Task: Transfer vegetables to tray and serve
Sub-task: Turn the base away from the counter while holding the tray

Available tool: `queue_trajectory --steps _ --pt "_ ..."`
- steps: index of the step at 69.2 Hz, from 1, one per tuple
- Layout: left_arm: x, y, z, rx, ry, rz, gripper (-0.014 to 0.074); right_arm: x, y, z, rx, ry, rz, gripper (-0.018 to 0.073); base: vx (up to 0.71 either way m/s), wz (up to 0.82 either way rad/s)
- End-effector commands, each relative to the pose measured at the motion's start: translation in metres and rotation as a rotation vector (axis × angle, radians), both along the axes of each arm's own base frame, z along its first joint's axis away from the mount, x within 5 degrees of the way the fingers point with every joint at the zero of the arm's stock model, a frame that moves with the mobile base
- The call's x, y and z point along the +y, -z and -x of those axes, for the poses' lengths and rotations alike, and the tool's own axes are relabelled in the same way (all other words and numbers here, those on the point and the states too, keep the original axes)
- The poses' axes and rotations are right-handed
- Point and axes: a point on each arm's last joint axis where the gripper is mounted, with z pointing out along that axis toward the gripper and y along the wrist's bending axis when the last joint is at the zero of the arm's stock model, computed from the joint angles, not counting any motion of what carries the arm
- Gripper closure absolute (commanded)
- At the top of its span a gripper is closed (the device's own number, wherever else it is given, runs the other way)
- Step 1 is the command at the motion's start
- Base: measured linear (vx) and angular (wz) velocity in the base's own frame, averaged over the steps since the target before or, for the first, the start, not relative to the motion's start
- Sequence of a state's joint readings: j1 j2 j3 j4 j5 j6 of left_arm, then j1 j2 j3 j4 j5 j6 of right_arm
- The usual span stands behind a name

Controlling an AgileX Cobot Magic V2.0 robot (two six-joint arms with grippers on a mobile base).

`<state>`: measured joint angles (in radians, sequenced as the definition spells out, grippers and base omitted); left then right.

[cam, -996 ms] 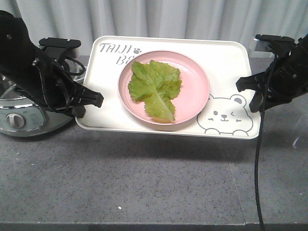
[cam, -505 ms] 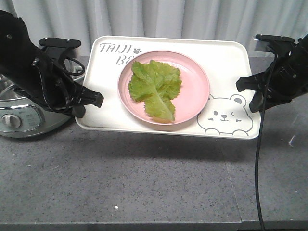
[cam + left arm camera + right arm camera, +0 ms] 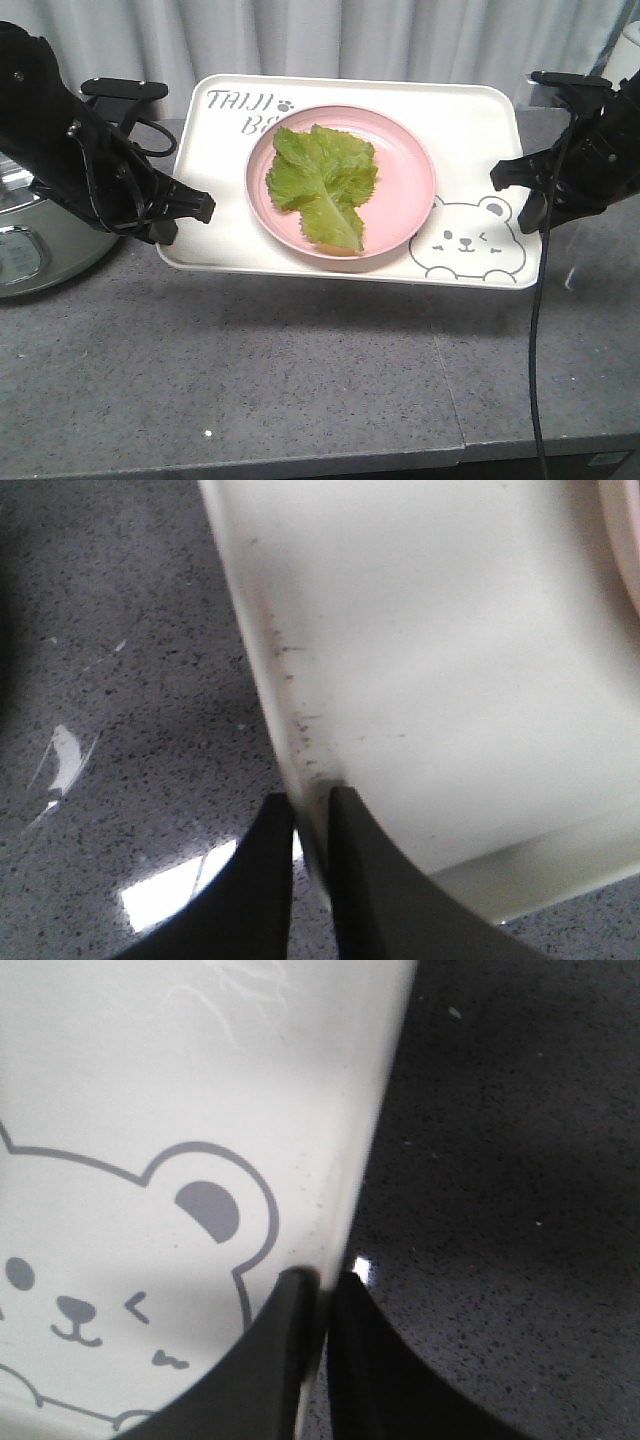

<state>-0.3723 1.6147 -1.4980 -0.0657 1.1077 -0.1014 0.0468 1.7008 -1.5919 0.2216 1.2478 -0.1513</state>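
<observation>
Wrist views are showing the left gripper (image 3: 310, 805) and right gripper (image 3: 320, 1282) each clamping a tray (image 3: 470, 130) side rim, which is less clear in the front view. The lettuce leaf (image 3: 322, 185) is lying on the pink plate (image 3: 405, 180) on the tray, long axis far-to-near, stem pointing near-right.

The tray (image 3: 470, 130) sits over the middle of the tabletop (image 3: 300, 360), raised above it. The plate (image 3: 405, 190) lies at the tray's centre, and the lettuce leaf (image 3: 320, 185) lies on the plate, toward the plate's 9 o'clock side. The left tool (image 3: 185, 218) pinches the tray's rim at 8 o'clock, and the right tool (image 3: 512, 200) pinches it at 4 o'clock. An electric cooker (image 3: 30, 250) stands on the tabletop at the tray's 9 o'clock, behind the left arm.
</observation>
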Motion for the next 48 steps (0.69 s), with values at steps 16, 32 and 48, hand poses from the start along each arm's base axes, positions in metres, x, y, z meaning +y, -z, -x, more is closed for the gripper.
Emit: queue_trajectory --steps 16,32,48 --pt "-0.0098 -0.0313 0.0064 -0.136 0.030 0.135 0.0603 0.0104 -0.0278 0.0095 -0.095 -0.035 -0.082 0.0565 0.00 -0.22" --pt "-0.0098 -0.0313 0.0064 -0.136 0.030 0.135 0.0603 0.0104 -0.0278 0.0095 -0.095 -0.035 -0.082 0.0565 0.00 -0.26" --pt "-0.0098 -0.0313 0.0064 -0.136 0.030 0.135 0.0603 0.0104 -0.0278 0.0095 -0.095 -0.035 -0.082 0.0565 -0.01 -0.29"
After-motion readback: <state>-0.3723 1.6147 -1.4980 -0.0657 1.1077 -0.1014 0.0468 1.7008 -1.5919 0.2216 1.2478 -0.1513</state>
